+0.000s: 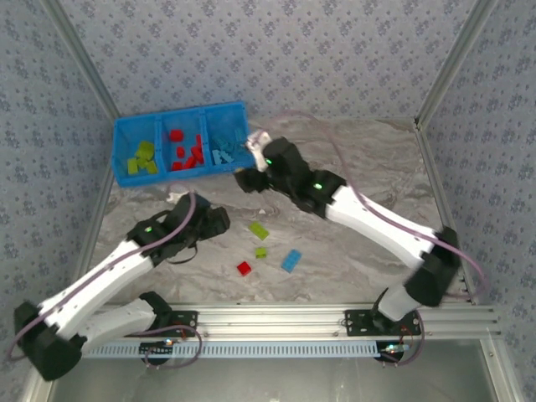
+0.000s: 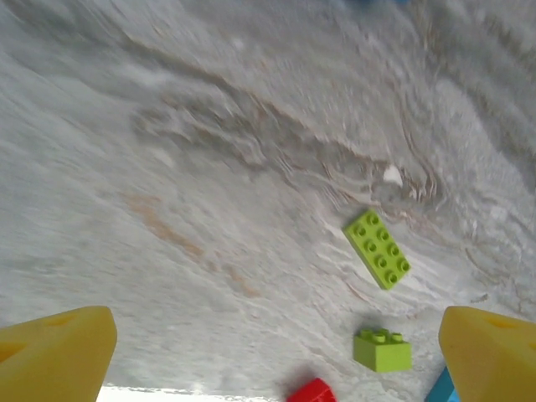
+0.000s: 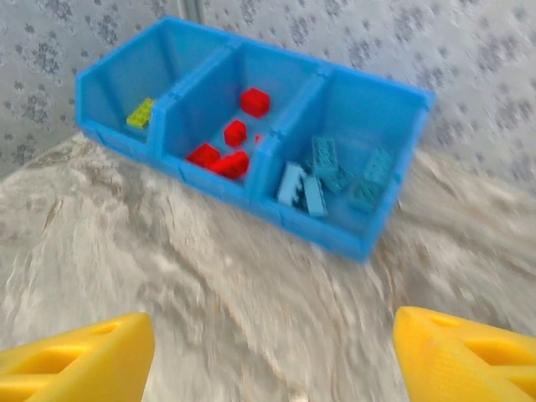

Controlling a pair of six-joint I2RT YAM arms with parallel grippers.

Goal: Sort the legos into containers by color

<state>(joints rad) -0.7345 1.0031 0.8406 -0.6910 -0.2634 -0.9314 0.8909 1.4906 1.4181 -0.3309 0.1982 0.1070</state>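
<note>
From above we see the blue bin (image 1: 119, 151) at the far left of the worktop (image 1: 360, 176), with lime legos in its left compartment, red in the middle and light blue in the right; the right fingers (image 1: 249, 174) hang just beside that right compartment, the left fingers (image 1: 216, 223) near four loose pieces: a long lime brick (image 1: 258, 229), a small lime brick (image 1: 261, 251), a red brick (image 1: 244, 268) and a light blue brick (image 1: 291, 260). At the left wrist the left fingers (image 2: 59, 352) stand wide and empty, the long lime brick (image 2: 378, 249) ahead and off-centre toward one finger, the small lime brick (image 2: 382, 349) closer in on that side. We judge a lime pick is in hand: we should turn to span the long brick's narrow width and come straight down, so its neighbour is not nudged. At the right wrist the right fingers (image 3: 75, 364) stand wide with nothing between, the blue bin (image 3: 352, 239) ahead
</note>
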